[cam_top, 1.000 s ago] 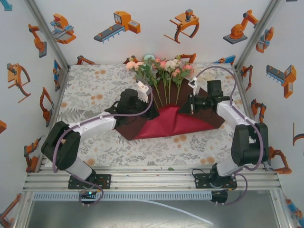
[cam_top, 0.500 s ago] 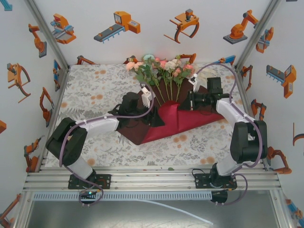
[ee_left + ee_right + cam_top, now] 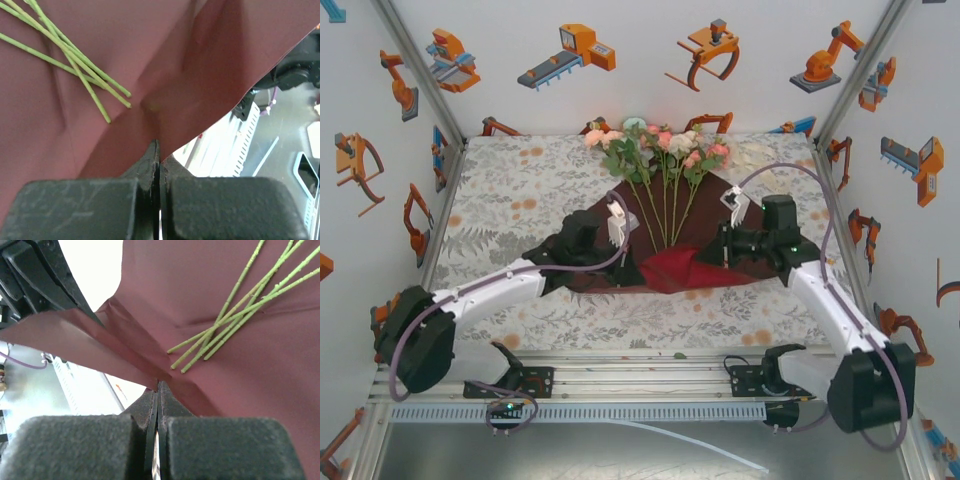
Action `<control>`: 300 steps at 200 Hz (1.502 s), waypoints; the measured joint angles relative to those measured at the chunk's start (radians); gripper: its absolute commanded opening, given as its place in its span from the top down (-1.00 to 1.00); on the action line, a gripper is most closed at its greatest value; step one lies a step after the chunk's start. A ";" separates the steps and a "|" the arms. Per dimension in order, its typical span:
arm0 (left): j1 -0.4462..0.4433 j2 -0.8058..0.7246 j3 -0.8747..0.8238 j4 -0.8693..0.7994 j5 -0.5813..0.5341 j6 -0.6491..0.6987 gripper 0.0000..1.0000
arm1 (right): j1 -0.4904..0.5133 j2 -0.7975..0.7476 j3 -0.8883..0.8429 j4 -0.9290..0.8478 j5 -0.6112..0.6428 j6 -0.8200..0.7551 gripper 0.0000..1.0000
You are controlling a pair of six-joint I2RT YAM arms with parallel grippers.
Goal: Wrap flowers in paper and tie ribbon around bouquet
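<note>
**Both Grippers Pinch the Red Paper Under the Roses**

The flowers (image 3: 660, 150) lie on the paper (image 3: 705, 215) at the middle of the patterned table (image 3: 520, 190). Their blooms fan out past the paper's far edge, and their stems run back toward the arms.

In the top view, the left gripper (image 3: 628, 263) sits at the near left part of the sheet. The right gripper (image 3: 714, 250) sits at the near right part. A brighter red fold of paper is bunched up between them.

The left wrist camera shows the left gripper (image 3: 159, 150) with its fingers pressed together on a raised crease of the paper (image 3: 210, 60). The cut ends of the stems (image 3: 75, 60) rest on the sheet just beyond.

The right wrist camera shows the right gripper (image 3: 158, 390) with its fingers also closed tight on a pinched ridge of paper (image 3: 260, 370). That edge is lifted off the table, and the green stems (image 3: 235, 310) lie close ahead of the tips
</note>
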 measured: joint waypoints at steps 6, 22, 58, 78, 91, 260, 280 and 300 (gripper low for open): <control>-0.010 -0.013 -0.004 -0.007 -0.012 0.003 1.00 | 0.001 -0.024 -0.002 -0.006 0.012 0.004 1.00; -0.022 -0.030 -0.010 -0.005 -0.060 0.011 1.00 | 0.006 -0.056 -0.003 -0.007 0.040 0.007 1.00; -0.009 0.055 0.037 0.010 -0.147 0.050 1.00 | 0.012 0.058 0.024 -0.005 0.116 0.004 1.00; -0.003 0.142 0.078 0.032 -0.191 0.067 1.00 | 0.011 0.138 0.045 0.001 0.185 -0.006 1.00; -0.002 0.189 0.099 0.051 -0.217 0.072 1.00 | 0.011 0.172 0.052 0.003 0.230 -0.011 0.94; 0.063 0.341 0.143 0.154 -0.393 0.053 1.00 | -0.084 0.393 0.174 -0.137 0.225 -0.057 -0.47; 0.063 0.329 0.127 0.157 -0.397 0.045 1.00 | -0.084 0.399 0.174 -0.159 0.249 -0.085 -0.47; 0.064 0.320 0.109 0.157 -0.401 0.036 1.00 | -0.084 0.438 0.175 -0.167 0.214 -0.120 -0.39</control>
